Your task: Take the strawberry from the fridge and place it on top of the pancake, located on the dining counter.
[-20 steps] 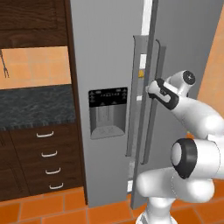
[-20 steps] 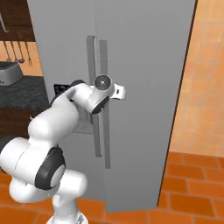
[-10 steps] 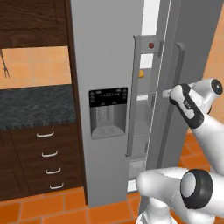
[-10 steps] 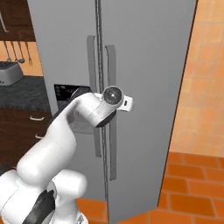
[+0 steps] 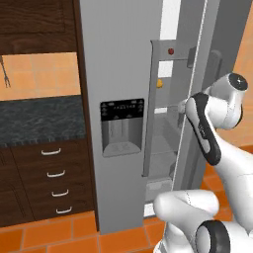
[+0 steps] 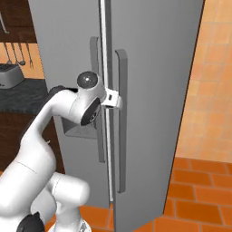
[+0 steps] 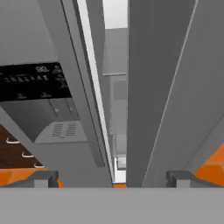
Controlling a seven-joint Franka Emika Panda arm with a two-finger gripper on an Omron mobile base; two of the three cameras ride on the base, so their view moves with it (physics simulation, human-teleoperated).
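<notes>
The grey fridge (image 5: 118,59) stands with its right door (image 5: 217,29) swung partly out. Through the gap, a tiny dark-red strawberry (image 5: 171,51) sits on an upper shelf. My gripper (image 5: 184,105) is at the opened door's edge, about mid-height, well below the berry. From the right base view the gripper (image 6: 115,99) sits by the long right door handle (image 6: 121,118). In the hand view the gripper (image 7: 111,179) is open, one fingertip (image 7: 43,177) far from the other, looking into the narrow gap between the doors. The pancake and the dining counter are out of view.
A small orange-yellow fruit (image 5: 159,83) lies on the shelf below the berry. Dark wood drawers (image 5: 52,175) and a black counter (image 5: 39,118) adjoin the fridge on the left. A toaster (image 6: 9,74) stands there. Orange floor tiles (image 6: 199,199) lie to the right.
The right fridge door has swung further open, exposing the shelves. My hand moved out to the right with it, and the fingers have spread apart from the handle.
</notes>
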